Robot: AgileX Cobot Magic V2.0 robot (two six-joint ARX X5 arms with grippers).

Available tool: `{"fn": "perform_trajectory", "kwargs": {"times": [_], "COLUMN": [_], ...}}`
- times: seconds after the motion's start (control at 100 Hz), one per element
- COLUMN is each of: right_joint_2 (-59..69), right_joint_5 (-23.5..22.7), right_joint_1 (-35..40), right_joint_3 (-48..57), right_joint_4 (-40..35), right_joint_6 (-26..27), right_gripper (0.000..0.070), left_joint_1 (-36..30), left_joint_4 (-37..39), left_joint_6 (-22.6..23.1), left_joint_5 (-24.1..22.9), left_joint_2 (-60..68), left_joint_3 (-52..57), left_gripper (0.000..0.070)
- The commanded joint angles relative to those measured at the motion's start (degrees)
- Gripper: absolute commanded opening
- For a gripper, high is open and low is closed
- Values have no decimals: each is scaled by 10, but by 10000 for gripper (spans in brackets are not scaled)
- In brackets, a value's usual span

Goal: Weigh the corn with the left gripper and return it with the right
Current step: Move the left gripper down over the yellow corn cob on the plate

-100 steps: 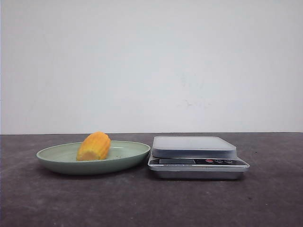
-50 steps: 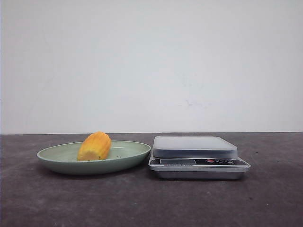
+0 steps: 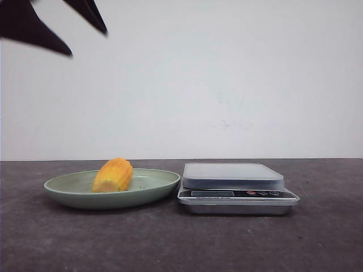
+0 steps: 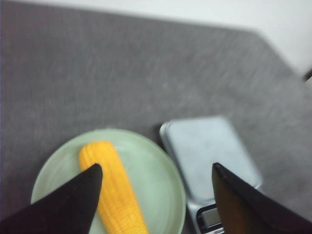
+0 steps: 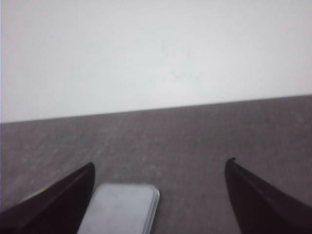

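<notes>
The corn (image 3: 113,175), yellow-orange and ribbed, lies in a pale green plate (image 3: 62,190) left of centre on the dark table. High above it at the upper left, my left gripper (image 3: 88,44) shows only two dark pointed fingers, spread apart. From the left wrist the corn (image 4: 117,195) lies lengthwise on the plate (image 4: 153,180), far below the open left gripper (image 4: 156,166), which holds nothing. My right gripper (image 5: 160,163) is open and empty too, hanging over the table beside the scale; it does not appear in the front view.
A silver kitchen scale (image 3: 232,177) with a flat grey platform (image 4: 209,151) stands right of the plate, nearly touching it. The same platform (image 5: 122,207) shows by one right finger. A white wall closes the back of the table.
The left gripper's fingers have come into the front view at the upper left; earlier no arm was visible there. Corn, plate and scale stay where they were.
</notes>
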Motion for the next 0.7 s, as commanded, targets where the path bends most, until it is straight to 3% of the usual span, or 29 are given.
{"fn": "perform_trajectory", "kwargs": {"times": [0.0, 0.47, 0.69], "right_joint_2": [4, 4, 4], "right_joint_5": [-2, -4, -4], "right_joint_1": [2, 2, 2], "right_joint_3": [11, 11, 11], "right_joint_4": [2, -7, -8], "right_joint_6": [-7, -7, -7], "right_gripper": [540, 540, 540], "left_joint_1": [-9, -42, -52], "left_joint_4": [20, 109, 129], "left_joint_6": [10, 9, 5], "left_joint_5": [-17, -108, -109], "left_joint_2": [33, 219, 269], "left_joint_3": [12, 12, 12], "left_gripper": [435, 435, 435]}}
